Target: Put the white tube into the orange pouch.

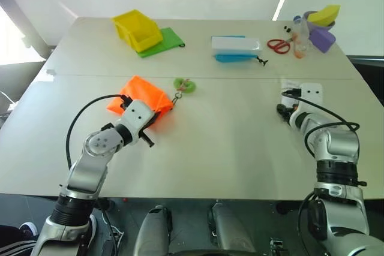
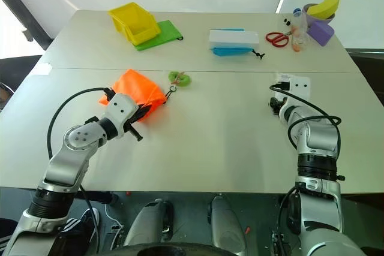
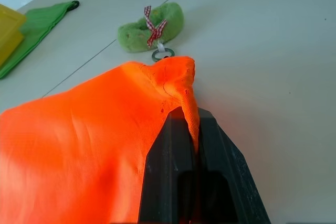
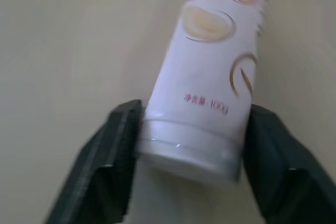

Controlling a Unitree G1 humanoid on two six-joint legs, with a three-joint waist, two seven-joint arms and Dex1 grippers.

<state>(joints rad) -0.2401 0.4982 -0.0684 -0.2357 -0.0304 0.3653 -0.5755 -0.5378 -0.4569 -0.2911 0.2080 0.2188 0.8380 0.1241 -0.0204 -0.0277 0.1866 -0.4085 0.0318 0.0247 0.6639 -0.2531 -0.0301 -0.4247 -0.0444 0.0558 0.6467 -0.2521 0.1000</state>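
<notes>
1. Head views: I am looking down on a pale surface (image 1: 240, 142) made of two tables pushed together under bright daylight. Along the far edge a yellow bin (image 1: 137, 29) is sitting on a green cloth (image 1: 168, 41), a white-and-blue box (image 1: 235, 48) is lying mid-way, and red scissors (image 1: 278, 45) are resting beside some purple and yellow containers (image 1: 321, 25). The orange pouch (image 1: 141, 96) is lying on my left, its green ornament (image 1: 185, 85) trailing just beyond it. My left end effector (image 1: 139, 117) is sitting at the pouch's near edge. My right end effector (image 1: 289, 112) is low over the surface, well apart from the pouch.

2. Left wrist view: the left end effector (image 3: 192, 145) is clenched on a fold of the orange pouch (image 3: 89, 145), pinching the fabric's rim. I judge I am holding it this way to keep the mouth lifted and steady for loading.

3. Right wrist view: the right end effector (image 4: 189, 145) is straddling the cap end of the white tube (image 4: 215, 72), which is lying on the surface, one finger on each side. The fingers are sitting at the tube's sides; I cannot tell whether they are pressing yet. Gripping near the cap should leave the crimped end free to lead into the pouch.
</notes>
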